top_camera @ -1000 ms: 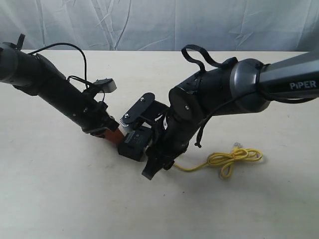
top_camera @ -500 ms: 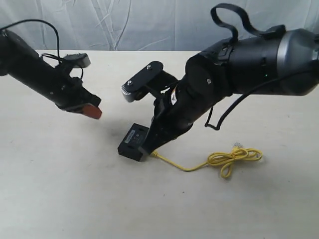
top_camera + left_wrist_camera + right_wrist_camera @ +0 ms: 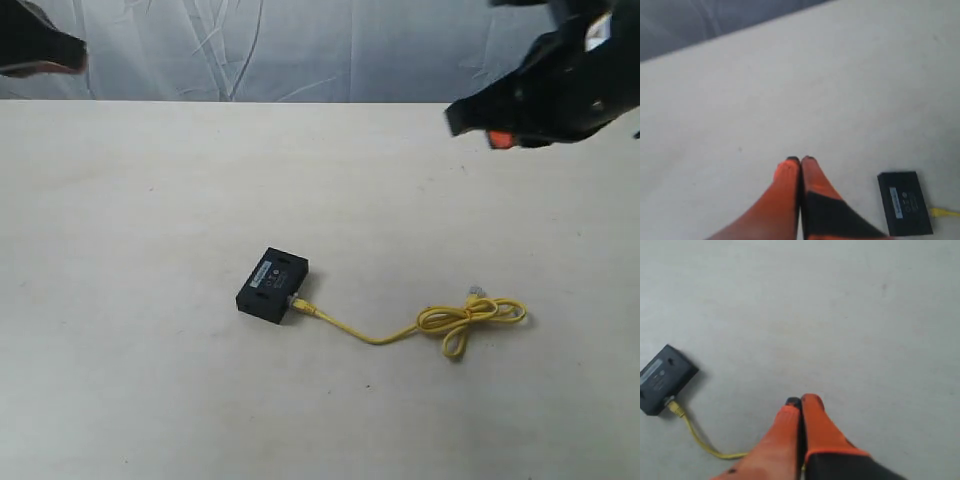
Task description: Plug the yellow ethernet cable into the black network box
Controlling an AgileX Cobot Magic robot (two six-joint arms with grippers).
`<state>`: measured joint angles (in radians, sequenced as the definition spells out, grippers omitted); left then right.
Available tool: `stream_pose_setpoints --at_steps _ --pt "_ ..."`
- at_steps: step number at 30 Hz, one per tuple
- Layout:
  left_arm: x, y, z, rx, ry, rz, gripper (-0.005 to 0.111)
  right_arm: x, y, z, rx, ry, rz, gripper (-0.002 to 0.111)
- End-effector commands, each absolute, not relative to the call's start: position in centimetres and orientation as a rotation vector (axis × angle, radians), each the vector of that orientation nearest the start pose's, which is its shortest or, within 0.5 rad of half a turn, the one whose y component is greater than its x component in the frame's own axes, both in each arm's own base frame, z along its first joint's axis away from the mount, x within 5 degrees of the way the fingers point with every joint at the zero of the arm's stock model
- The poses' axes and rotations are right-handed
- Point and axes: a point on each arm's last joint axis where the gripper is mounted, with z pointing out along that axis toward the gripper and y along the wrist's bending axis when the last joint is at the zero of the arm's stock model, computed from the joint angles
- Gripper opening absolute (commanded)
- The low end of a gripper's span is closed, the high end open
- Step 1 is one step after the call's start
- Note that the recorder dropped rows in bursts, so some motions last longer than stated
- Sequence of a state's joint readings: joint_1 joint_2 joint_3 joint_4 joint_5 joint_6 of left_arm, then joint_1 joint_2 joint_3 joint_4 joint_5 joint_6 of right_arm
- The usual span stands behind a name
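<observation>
Exterior view: both arms have pulled back to the far corners, leaving the black network box (image 3: 272, 287) mid-desk (image 3: 150, 380) with the yellow ethernet cable (image 3: 455, 320) apparently plugged into its right side. The left hand (image 3: 800, 160) and right hand (image 3: 800, 402) are far apart, empty; plugging looks done.

Pale beige tabletop (image 3: 150, 380), matte and flat, a few tiny dark specks, wrinkled grey-white cloth backdrop (image 3: 300, 50) along its far edge.
</observation>
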<state>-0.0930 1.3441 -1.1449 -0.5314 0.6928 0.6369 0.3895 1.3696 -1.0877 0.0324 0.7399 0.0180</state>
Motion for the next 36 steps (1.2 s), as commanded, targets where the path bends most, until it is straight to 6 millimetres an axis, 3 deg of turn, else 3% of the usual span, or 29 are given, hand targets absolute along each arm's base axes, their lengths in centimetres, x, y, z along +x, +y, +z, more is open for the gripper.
stream_pose_setpoints --at_steps 1,2,3,4,6,9,11,15,36 --pt "22.8 -2.7 37.7 0.34 2.027 -0.198 0.0 23.0 7.3 33.7 -0.304 2.38 0.185 0.0" --pt "19.9 -1.7 38.3 0.296 1.966 -0.143 0.0 21.0 6.5 34.7 -0.298 2.321 0.176 0.0" --pt "18.8 -1.4 38.2 0.283 1.954 -0.123 0.0 19.9 6.1 35.1 -0.294 2.292 0.181 0.0" --pt "16.0 -1.2 38.1 0.264 1.903 -0.094 0.0 17.7 5.5 35.4 -0.29 2.245 0.189 0.0" --pt "12.3 -1.4 37.6 0.259 1.824 -0.074 0.0 14.8 4.6 35.3 -0.278 2.163 0.206 0.0" --pt "8.9 -1.7 35.7 0.26 1.771 -0.066 0.0 10.9 3.4 34.4 -0.263 2.037 0.221 0.0" --pt "7.0 -1.8 34.1 0.271 1.736 -0.039 0.0 8.1 2.4 32.7 -0.258 1.901 0.205 0.0" --pt "5.7 -2.0 33.7 0.287 1.719 -0.045 0.0 6.7 2.1 31.0 -0.22 1.714 0.257 0.0" --pt "5.7 -2.0 33.7 0.285 1.715 -0.043 0.0 5.5 1.3 30.5 -0.159 1.663 0.214 0.0"
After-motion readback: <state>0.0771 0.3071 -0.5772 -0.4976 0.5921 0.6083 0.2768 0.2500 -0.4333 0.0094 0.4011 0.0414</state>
